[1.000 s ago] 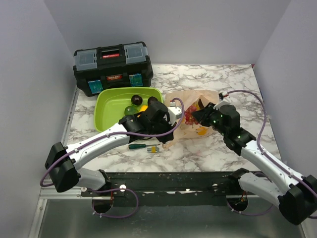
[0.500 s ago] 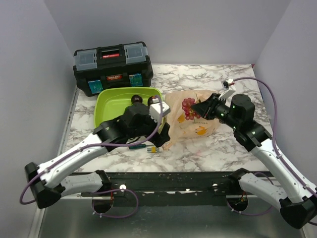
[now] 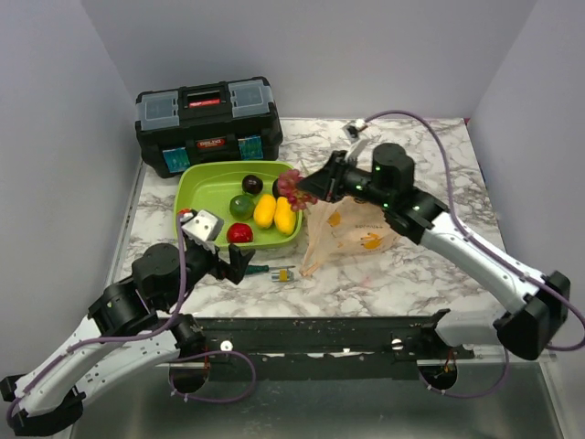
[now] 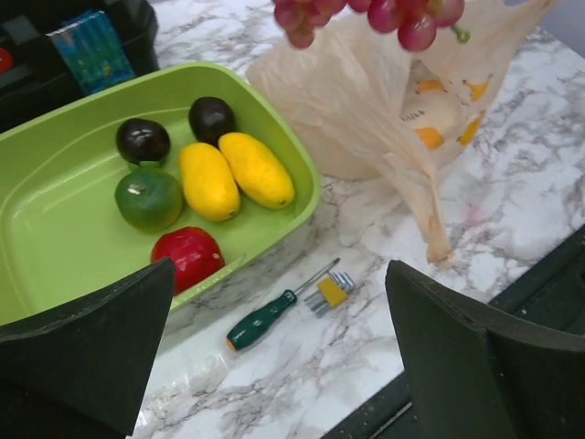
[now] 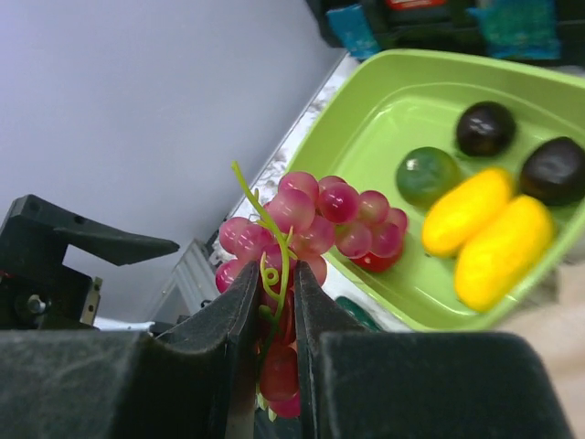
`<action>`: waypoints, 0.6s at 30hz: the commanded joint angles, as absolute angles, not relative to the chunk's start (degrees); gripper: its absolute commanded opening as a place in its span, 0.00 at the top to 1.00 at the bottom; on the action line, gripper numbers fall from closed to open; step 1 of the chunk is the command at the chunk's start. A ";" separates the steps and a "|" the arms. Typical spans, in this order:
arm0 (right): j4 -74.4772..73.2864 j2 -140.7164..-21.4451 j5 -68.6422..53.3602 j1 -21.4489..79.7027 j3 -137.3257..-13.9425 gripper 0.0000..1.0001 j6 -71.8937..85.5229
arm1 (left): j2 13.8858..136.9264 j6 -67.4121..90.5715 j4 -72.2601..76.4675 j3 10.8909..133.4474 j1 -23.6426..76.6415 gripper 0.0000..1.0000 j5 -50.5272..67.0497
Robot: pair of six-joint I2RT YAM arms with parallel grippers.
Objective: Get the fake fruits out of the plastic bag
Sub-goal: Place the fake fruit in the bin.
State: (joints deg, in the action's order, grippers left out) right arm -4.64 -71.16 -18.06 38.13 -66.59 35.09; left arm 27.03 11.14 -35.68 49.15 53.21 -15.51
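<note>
Reddish grapes [image 3: 294,186]: out of the bag and up in the air, dangling over the tray's right rim, touching nothing below
Right gripper [image 5: 274,285]: jaws pinched tight on the middle of the cluster, grapes on both sides of the fingertips
Bag [image 3: 352,229]: slumped on the marble just right of the tray; orange patches show through it, print or fruit I cannot tell
Tray [image 3: 187,187]: two yellow fruits [image 4: 208,180] side by side, green one [image 4: 148,195], two dark ones [image 4: 143,139], red ball [image 4: 187,256] by the front wall
Left gripper [image 3: 236,263]: raised over the tray's front-left corner, jaws spread wide, holding nothing
Stage: grapes look like the carry in hand, with the drop into the tray to come
Risk one: that pinch is a skinny hold, and a quick swing could twist the cluster loose short of the tray
Risk two: let go right here and it may catch the rim and tumble onto the marble by the screwdriver [image 3: 260,269]
Risk three: a low, careless drop could knock the yellow pair about
</note>
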 commanded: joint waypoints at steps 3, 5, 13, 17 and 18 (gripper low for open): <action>6.88 -84.58 -12.63 45.00 -74.04 1.00 39.09 | 16.34 9.01 -33.67 42.25 52.91 0.03 -25.71; 6.99 -90.03 -10.74 46.53 -77.14 0.99 39.78 | 14.04 8.79 -33.91 40.98 52.91 0.03 -26.33; 0.27 -107.62 -2.03 52.26 -91.57 0.99 39.60 | 9.89 9.02 -32.56 38.31 52.91 0.03 -26.80; -5.78 -115.53 -0.29 54.88 -99.45 0.99 38.31 | 10.54 8.38 -32.41 38.23 52.91 0.02 -26.09; -7.19 -117.60 1.35 55.29 -101.23 0.99 38.28 | 10.46 8.08 -32.07 38.00 52.91 0.03 -25.71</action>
State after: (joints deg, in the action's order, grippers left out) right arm -0.78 -111.74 -4.01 52.97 -94.45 38.98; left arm 10.70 9.50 -34.04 38.39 53.21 -25.10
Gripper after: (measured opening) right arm 0.182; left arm 0.974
